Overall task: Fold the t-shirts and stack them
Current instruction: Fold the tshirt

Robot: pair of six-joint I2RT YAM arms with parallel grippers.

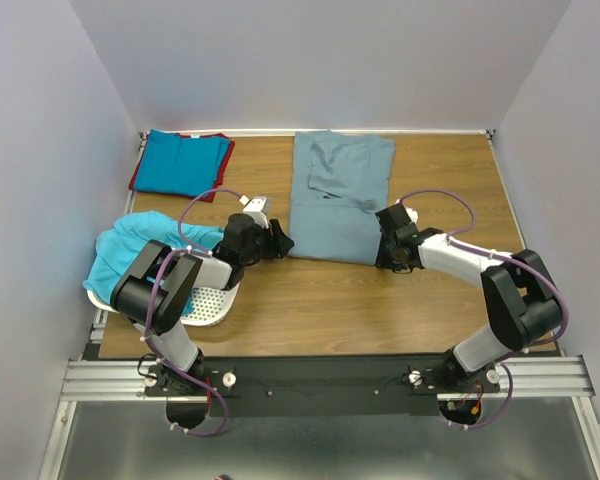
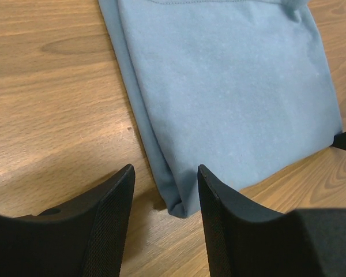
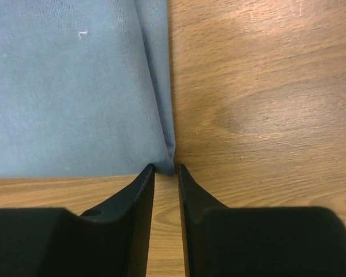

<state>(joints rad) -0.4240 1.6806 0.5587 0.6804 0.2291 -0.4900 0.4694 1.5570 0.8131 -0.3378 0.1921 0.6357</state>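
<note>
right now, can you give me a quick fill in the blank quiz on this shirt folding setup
1. The turquoise shirt lies draped over the white ___.
2. In the far left stack, the bright blue shirt lies on a ___ one.
3. The left fingers stand ___ at the near left corner of the grey-blue shirt.
4. The right fingers point at that shirt's near ___ corner.

Missing words: basket; red; open; right.

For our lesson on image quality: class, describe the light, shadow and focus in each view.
Top external: even, soft light, faint shadows on the table, all sharp. Left wrist: grey-blue t-shirt sharp, dark left fingers cast a soft shadow on the table. Right wrist: cloth weave crisp, right fingers nearly black.
</note>
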